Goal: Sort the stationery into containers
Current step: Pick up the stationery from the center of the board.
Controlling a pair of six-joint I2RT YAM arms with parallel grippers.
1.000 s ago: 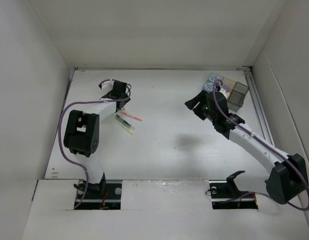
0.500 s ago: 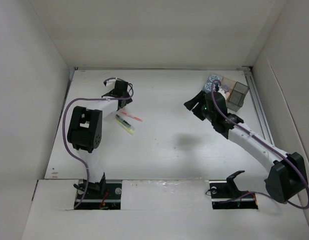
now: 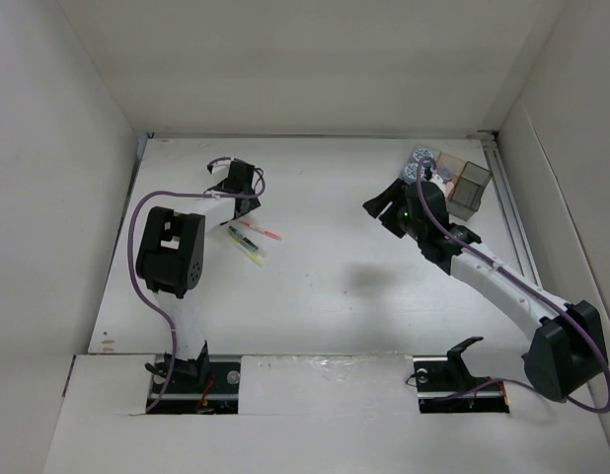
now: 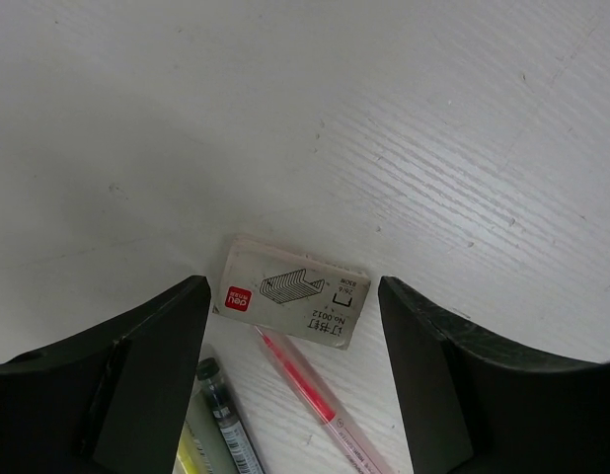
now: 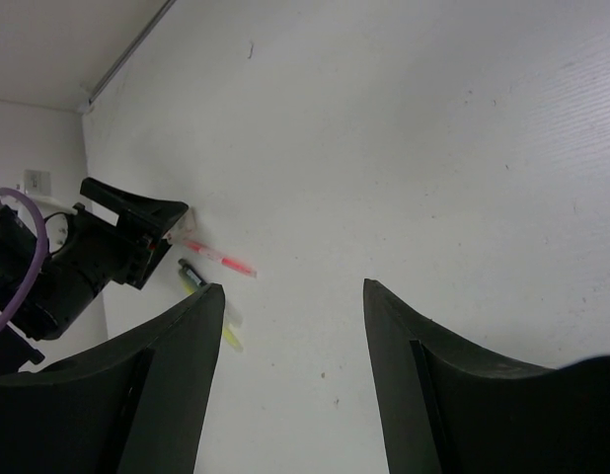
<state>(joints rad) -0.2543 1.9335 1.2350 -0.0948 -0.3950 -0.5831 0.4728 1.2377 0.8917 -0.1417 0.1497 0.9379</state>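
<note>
My left gripper [image 3: 238, 190] hovers open at the back left of the table. In the left wrist view its jaws [image 4: 293, 286] straddle a small pale staple box [image 4: 293, 304] without touching it. A pink-red pen [image 4: 307, 383] runs from the box towards me, with a yellow-green pen [image 4: 191, 449] and a dark pen [image 4: 224, 407] to its left. From above, the pink-red pen [image 3: 260, 230] and yellow-green pen [image 3: 248, 248] lie just right of the left arm. My right gripper [image 3: 384, 200] is open and empty near the containers [image 3: 470, 188], beside two blue rolls [image 3: 420, 157].
White walls close in the table on three sides, and a rail [image 3: 510, 212] runs along its right edge. The left arm's elbow block [image 3: 172, 250] stands near the pens. The right wrist view shows the left gripper [image 5: 127, 232] and the pink-red pen [image 5: 218, 260] far off.
The left arm's elbow has shifted slightly right and its gripper has come down a little. The right arm has barely moved, and the pens lie where they were.
</note>
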